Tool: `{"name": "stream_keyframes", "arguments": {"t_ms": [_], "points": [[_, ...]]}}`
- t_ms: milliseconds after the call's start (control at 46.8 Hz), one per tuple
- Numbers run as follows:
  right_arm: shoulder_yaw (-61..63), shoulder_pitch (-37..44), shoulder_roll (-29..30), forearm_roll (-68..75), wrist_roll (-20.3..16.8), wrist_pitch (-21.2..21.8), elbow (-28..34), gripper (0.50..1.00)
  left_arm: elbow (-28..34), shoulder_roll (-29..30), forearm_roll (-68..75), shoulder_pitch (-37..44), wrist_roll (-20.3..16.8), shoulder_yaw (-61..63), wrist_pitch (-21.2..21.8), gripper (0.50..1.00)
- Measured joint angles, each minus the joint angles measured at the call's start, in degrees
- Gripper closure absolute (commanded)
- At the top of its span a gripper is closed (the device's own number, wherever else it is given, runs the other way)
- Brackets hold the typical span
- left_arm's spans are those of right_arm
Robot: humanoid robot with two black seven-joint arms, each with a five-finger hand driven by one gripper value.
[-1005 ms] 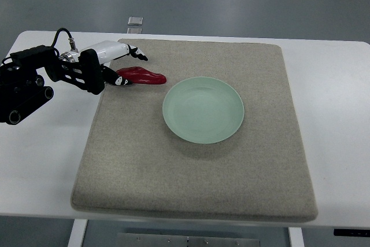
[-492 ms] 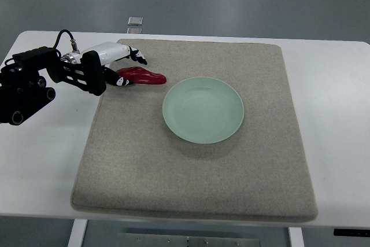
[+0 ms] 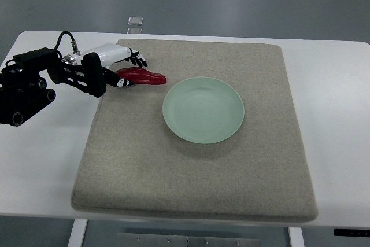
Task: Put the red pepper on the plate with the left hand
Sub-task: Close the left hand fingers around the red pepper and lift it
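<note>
A: Top view, the only one. Where is the pepper (image 3: 142, 76)?

B: On the mat (image 3: 196, 160), near its far left corner, lying flat with its long axis running left to right. Its right tip points toward the plate (image 3: 203, 110), which sits apart from it, a short way to the right and nearer the camera. The plate holds nothing.

A: And the left hand (image 3: 118, 66)?

B: It comes in from the left edge over the white bench (image 3: 40, 160). The fingers (image 3: 139, 59) are spread around the pepper's left end, some above it and dark tips just beside its near edge. They look apart, not clamped; I cannot tell whether any tip touches the skin.

A: How would the pepper handle, do you think?

B: Light, I would judge. The skin is glossy, so likely slippery, and the shape is long and rounded, so it may roll or pivot if pinched at one end. It looks firm enough to take a moderate squeeze.

A: So where to take hold?

B: Across the thick left part, fingers on the far side, thumb on the near side, close to the middle so it does not swing. The mat should keep it from sliding during the squeeze.

A: The right hand?

B: Not visible.
</note>
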Motion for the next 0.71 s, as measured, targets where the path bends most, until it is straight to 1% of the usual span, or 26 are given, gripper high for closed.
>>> {"name": "stream_keyframes", "arguments": {"t_ms": [21, 193, 428, 578, 663, 706], "points": [[0.0, 0.0, 0.0, 0.0, 0.0, 0.0, 0.0, 0.572, 0.0, 0.0, 0.0, 0.0, 0.0, 0.0, 0.0, 0.814], [0.0, 0.0, 0.0, 0.0, 0.0, 0.0, 0.0, 0.572, 0.2, -0.2, 0.0, 0.0, 0.0, 0.0, 0.1, 0.814], [0.0, 0.0, 0.0, 0.0, 0.0, 0.0, 0.0, 0.572, 1.3, -1.0, -0.1, 0.0, 0.0, 1.7, 2.1, 0.814], [0.0, 0.0, 0.0, 0.0, 0.0, 0.0, 0.0, 0.572, 1.4, -1.1, -0.1, 0.0, -0.1, 1.8, 2.2, 0.814], [0.0, 0.0, 0.0, 0.0, 0.0, 0.0, 0.0, 0.572, 1.4, -1.1, -0.1, 0.0, -0.1, 1.8, 2.2, 0.844], [0.0, 0.0, 0.0, 0.0, 0.0, 0.0, 0.0, 0.572, 1.4, -1.1, -0.1, 0.0, -0.1, 1.8, 2.2, 0.874]]}}
